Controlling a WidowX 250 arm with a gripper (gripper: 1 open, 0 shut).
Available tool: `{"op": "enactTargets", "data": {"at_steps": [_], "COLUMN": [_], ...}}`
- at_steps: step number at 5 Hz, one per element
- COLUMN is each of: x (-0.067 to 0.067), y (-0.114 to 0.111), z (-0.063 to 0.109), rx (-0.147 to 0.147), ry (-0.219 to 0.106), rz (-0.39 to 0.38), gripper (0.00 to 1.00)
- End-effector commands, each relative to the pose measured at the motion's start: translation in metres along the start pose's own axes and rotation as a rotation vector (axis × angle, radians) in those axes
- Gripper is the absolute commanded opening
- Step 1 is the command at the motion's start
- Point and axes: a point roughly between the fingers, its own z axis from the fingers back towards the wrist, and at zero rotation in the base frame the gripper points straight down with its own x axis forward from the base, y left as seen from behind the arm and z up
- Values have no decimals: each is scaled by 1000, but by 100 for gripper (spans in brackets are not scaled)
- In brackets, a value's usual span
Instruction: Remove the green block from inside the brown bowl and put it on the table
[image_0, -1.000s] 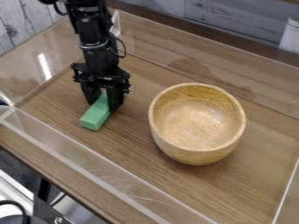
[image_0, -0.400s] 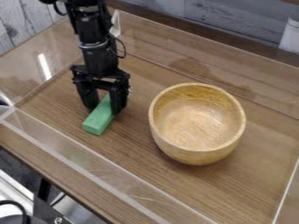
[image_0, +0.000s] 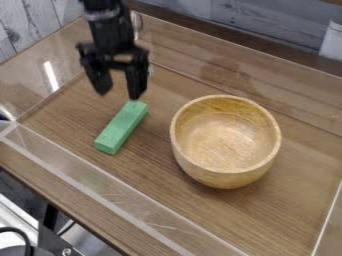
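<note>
Plainly, no writing can be read anywhere. The gripper hangs with its dark fingers spread apart and empty; the green block, a smooth rectangular bar, lies flat on the wood-grain table at their six o'clock, apart from them. The round, thick-walled brown bowl sits at the block's three o'clock.
</note>
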Motion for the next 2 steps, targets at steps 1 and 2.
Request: {"op": "enactTargets", "data": {"at_steps": [1, 2], "x": [10, 11], "y": [-15, -29], "z": [39, 50], "rx": [20, 17], "ry": [-80, -96], "rz": [-26, -59], "gripper": [100, 100]}}
